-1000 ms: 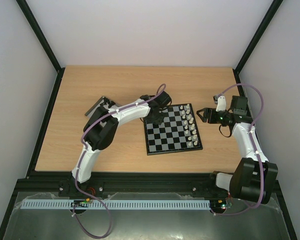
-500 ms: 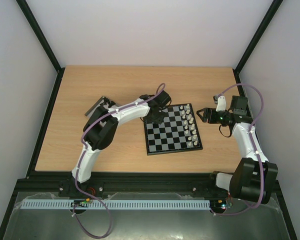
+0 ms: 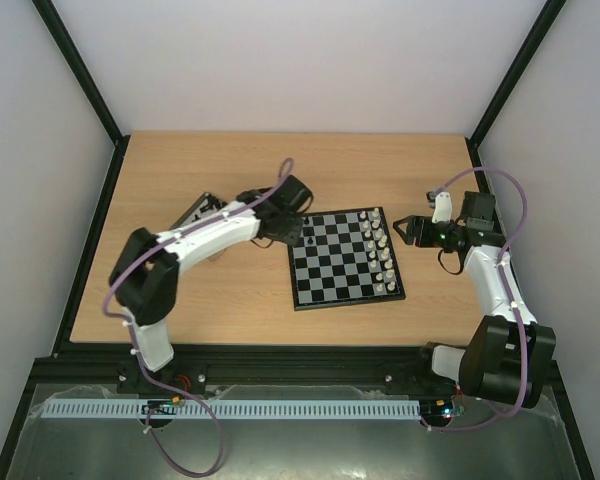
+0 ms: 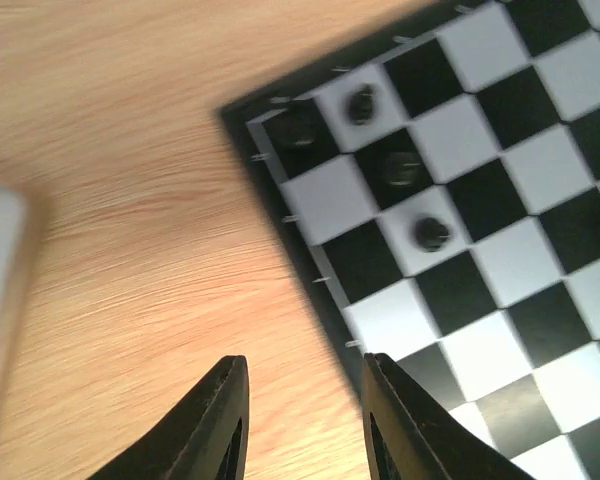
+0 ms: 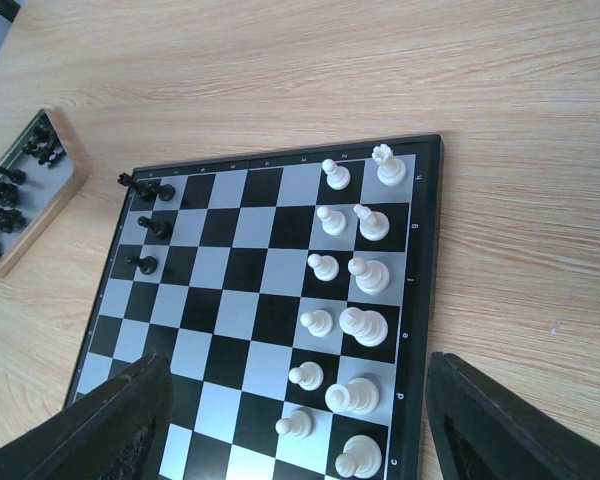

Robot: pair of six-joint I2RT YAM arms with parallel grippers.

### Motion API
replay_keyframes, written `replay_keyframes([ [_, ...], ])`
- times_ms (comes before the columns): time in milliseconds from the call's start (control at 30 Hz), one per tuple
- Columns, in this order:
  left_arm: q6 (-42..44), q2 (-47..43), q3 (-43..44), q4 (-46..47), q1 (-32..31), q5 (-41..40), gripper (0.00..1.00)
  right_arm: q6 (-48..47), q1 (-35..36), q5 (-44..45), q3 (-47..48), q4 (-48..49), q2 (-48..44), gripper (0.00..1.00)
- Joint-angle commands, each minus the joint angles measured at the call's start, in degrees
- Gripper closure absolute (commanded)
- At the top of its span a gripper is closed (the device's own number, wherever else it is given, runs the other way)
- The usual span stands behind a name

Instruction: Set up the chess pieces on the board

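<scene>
Left pincer (image 4: pixel 305 370) partly open, empty, above the table (image 4: pixel 130 180) by a corner of the board (image 4: pixel 480 230); right pincer (image 5: pixel 300 375) gapes wide, holding nothing.

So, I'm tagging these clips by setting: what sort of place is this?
Likely a robotics lab cell: white walls and black frame posts enclose a wooden table, with the left arm and right arm bolted at its near edge.

Black-and-white checkered board (image 5: pixel 242 318) with white and black chess pieces (image 5: pixel 364 325).
</scene>
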Motion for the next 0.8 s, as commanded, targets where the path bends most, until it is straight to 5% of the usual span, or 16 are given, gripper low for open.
replay_keyframes([
  [0,-2.3,-6.5,-8.8,0.1,7.5,-3.0,0.68,-0.7,0.2,-1.2,1.3,-1.8,0.1,0.29],
  [300,-0.9,-6.0,-16.1,4.6,21.6,7.6,0.41,-0.6,0.2,-1.9,1.3,-1.9,0.1,0.29],
  [767,3.6,3.9,-12.4,6.7,25.6,14.6,0.37,-0.6,0.2,-2.2,1.3,-2.0,0.1,0.29],
])
